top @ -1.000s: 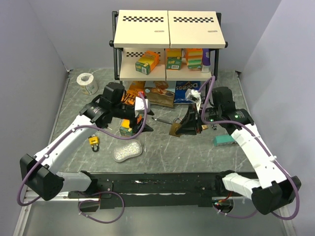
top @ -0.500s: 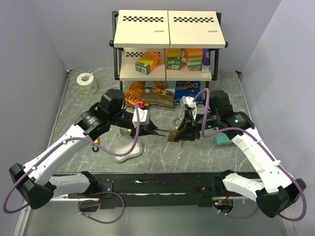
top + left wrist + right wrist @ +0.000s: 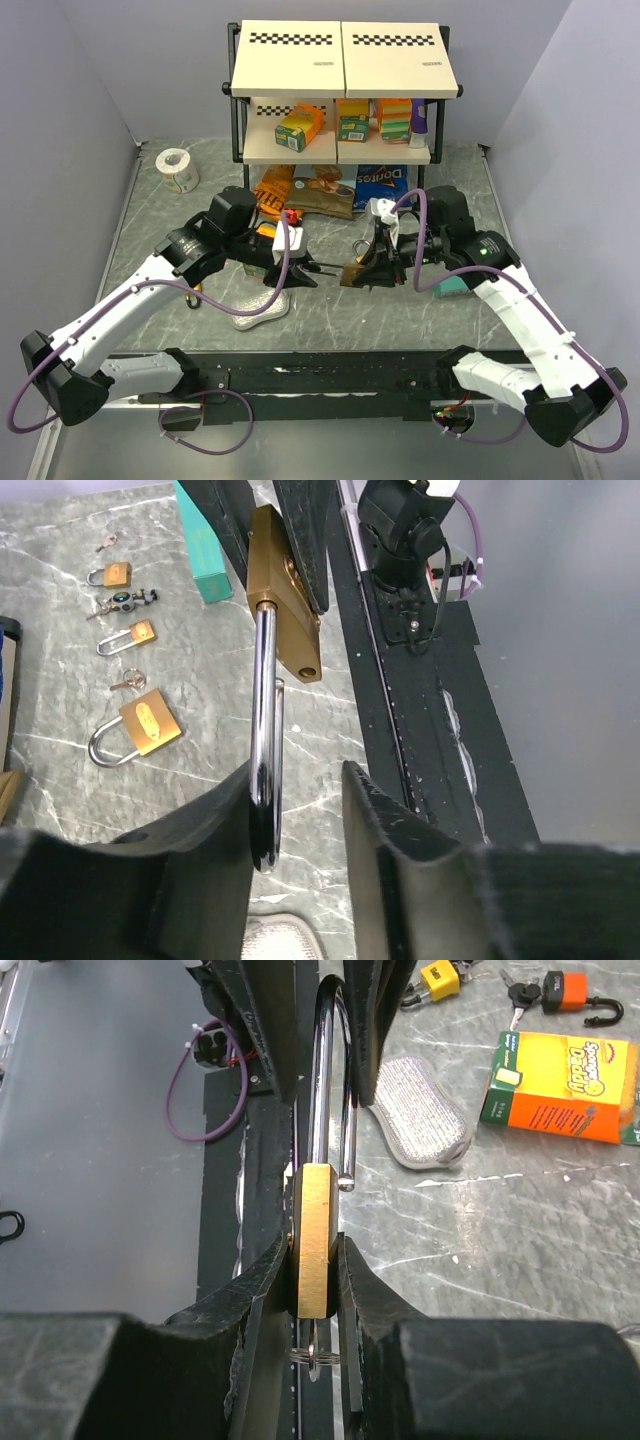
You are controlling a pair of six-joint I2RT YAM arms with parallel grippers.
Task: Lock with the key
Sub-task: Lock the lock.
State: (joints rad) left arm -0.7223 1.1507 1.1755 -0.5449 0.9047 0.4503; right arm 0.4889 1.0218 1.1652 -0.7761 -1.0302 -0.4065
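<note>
Mid-task. Right gripper (image 3: 316,1252) jaws clamp brass padlock (image 3: 314,1230), frame centre. Shackle (image 3: 262,730) open, short leg free. Left gripper (image 3: 298,780) jaws parted, straddling shackle bend, unclamped. Remaining: close shackle, turn key; key not discernible.

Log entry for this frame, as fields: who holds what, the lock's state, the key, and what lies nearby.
right gripper: jaws shut on the body of the brass padlock, held off the table
left gripper: jaws open, straddling the bend of the shackle; one finger touches it
shackle: open, short leg out of the body
key: not clearly visible; a metal ring hangs at the body's keyhole end
spare padlocks: lying on the table, untouched
</note>
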